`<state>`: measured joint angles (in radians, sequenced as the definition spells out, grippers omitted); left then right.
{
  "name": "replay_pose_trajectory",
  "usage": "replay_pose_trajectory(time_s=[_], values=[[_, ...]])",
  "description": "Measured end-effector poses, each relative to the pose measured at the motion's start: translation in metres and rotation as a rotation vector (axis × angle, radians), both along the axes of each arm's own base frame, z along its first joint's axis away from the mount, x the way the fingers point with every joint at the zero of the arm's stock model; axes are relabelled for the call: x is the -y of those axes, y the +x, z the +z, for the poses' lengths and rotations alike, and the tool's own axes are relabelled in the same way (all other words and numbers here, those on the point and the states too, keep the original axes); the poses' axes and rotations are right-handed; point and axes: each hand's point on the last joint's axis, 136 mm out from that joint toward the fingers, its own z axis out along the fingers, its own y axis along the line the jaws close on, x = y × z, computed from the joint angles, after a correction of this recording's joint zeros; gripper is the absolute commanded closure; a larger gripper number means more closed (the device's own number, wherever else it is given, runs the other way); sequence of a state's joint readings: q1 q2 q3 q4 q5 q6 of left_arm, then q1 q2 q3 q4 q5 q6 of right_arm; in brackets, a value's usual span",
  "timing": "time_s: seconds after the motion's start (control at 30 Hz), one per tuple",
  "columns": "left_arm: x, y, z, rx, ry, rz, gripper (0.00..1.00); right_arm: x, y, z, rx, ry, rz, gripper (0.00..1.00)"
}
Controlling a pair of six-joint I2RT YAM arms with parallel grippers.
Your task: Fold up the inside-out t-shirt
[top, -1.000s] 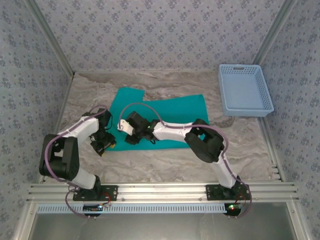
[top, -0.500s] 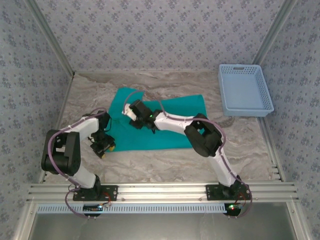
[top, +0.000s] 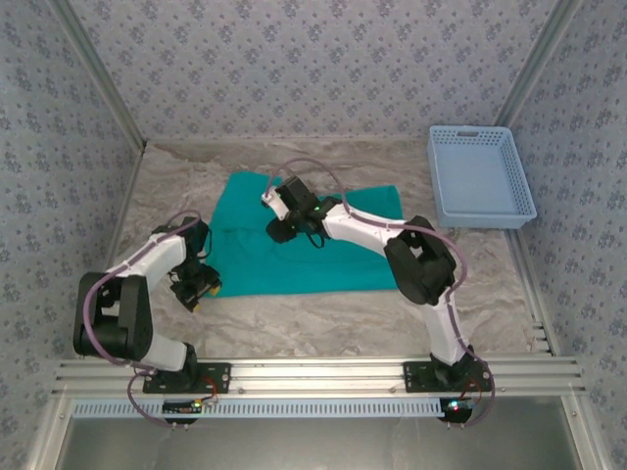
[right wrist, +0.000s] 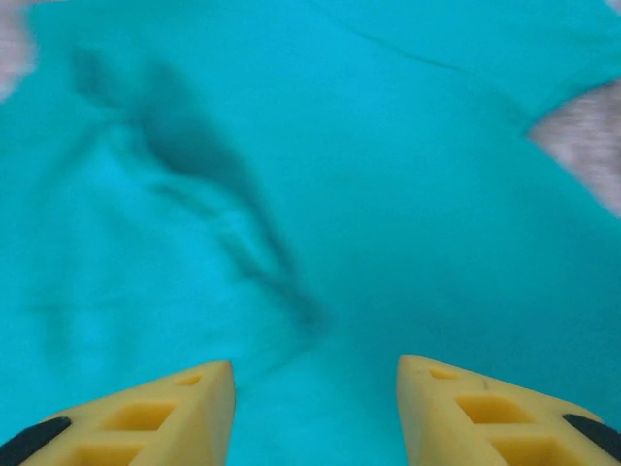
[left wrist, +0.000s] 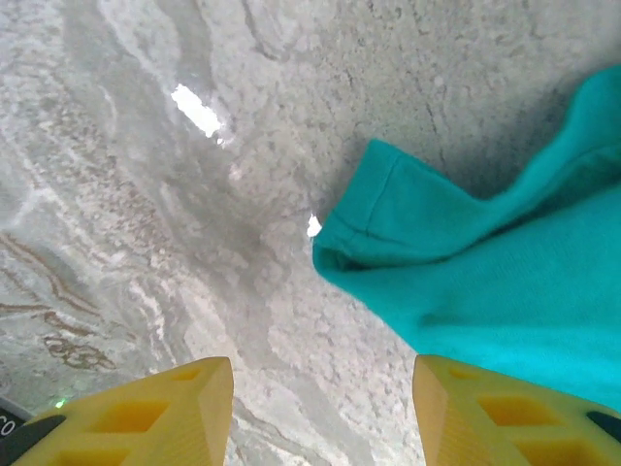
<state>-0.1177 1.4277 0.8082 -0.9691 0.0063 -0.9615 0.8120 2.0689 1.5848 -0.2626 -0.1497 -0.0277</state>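
The grey marbled table (top: 323,318) carries a plain teal-green fabric t-shirt (top: 338,257), spread flat across its middle. The shirt's long edge faces the arms and a sleeve juts toward the far left. A light blue plastic basket (top: 478,181) sits well apart at the far right.

The right arm reaches over the shirt. The right gripper (top: 281,231) hangs above the left-centre of the cloth, toward its far edge. From the right wrist, the right gripper (right wrist: 315,383) has its jaws apart with nothing between them. The t-shirt (right wrist: 340,146) lies below, with a dark crease running diagonally ahead of the fingers.

The left gripper (top: 196,291) sits at the shirt's near-left corner. From the left wrist, the left gripper (left wrist: 320,388) also stands parted and empty over bare table. A hemmed, folded corner of the t-shirt (left wrist: 505,291) lies just ahead and to the right, and cloth runs close to the right-hand finger.

A second ago the right gripper was over the shirt's near-left part, close to the left gripper. It has since moved away toward the far edge. The left gripper has barely shifted, and the shirt keeps much the same outline.
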Motion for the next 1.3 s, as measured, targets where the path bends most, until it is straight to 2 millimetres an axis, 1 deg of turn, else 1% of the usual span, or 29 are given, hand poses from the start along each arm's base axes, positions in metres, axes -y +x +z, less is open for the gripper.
replay_pose_trajectory(time_s=[0.07,0.13,0.17,0.23,0.33,0.4,0.47,0.57,0.67,0.7,0.77,0.83,0.87,0.93,1.03,1.1,1.2,1.27,1.3], values=[[-0.001,0.000,0.005,0.014,0.002,0.000,0.49,-0.018,-0.021,0.010,-0.070,0.083,0.046,0.57],[-0.001,0.002,0.010,0.026,0.007,-0.001,0.49,-0.036,-0.032,0.014,-0.120,0.142,0.067,0.64],[-0.002,0.004,0.012,0.034,0.011,0.000,0.49,-0.048,-0.033,0.014,-0.137,0.170,0.071,0.68],[-0.002,0.008,0.014,0.046,0.010,0.001,0.50,-0.070,-0.029,0.011,-0.160,0.222,0.061,0.72],[-0.001,0.016,0.016,0.076,0.005,0.010,0.53,-0.096,-0.014,-0.004,-0.205,0.278,0.026,0.73],[0.000,0.024,0.016,0.107,-0.004,0.019,0.55,-0.107,-0.002,-0.018,-0.231,0.303,-0.003,0.74],[0.003,0.034,0.013,0.147,-0.022,0.034,0.56,-0.112,0.007,-0.036,-0.257,0.307,-0.038,0.74],[0.006,0.038,-0.001,0.154,-0.041,0.051,0.57,-0.107,0.020,-0.061,-0.279,0.285,-0.129,0.76],[0.005,0.031,-0.020,0.102,-0.045,0.064,0.58,-0.098,0.036,-0.062,-0.266,0.288,-0.228,0.76],[0.006,0.030,-0.023,0.092,-0.051,0.069,0.59,-0.095,0.040,-0.063,-0.267,0.289,-0.252,0.75],[0.005,0.032,-0.022,0.096,-0.060,0.079,0.59,-0.087,0.051,-0.063,-0.269,0.295,-0.306,0.71],[0.004,0.031,-0.023,0.094,-0.069,0.087,0.59,-0.081,0.058,-0.064,-0.281,0.307,-0.332,0.63],[0.003,0.031,-0.022,0.094,-0.072,0.089,0.59,-0.078,0.061,-0.062,-0.285,0.312,-0.340,0.60],[0.003,0.031,-0.022,0.097,-0.077,0.088,0.59,-0.073,0.063,-0.059,-0.300,0.323,-0.346,0.57],[0.000,0.029,-0.021,0.104,-0.076,0.086,0.57,-0.057,0.054,-0.053,-0.320,0.313,-0.348,0.54],[-0.003,0.027,-0.020,0.103,-0.069,0.091,0.57,-0.044,0.044,-0.043,-0.324,0.304,-0.338,0.53],[-0.007,0.021,-0.019,0.092,-0.051,0.092,0.56,-0.029,0.022,-0.016,-0.308,0.307,-0.278,0.53],[-0.010,0.018,-0.016,0.088,-0.039,0.089,0.55,-0.020,0.003,0.005,-0.276,0.310,-0.225,0.53],[-0.010,0.017,-0.015,0.087,-0.036,0.084,0.54,-0.016,-0.007,0.011,-0.262,0.307,-0.202,0.53]])
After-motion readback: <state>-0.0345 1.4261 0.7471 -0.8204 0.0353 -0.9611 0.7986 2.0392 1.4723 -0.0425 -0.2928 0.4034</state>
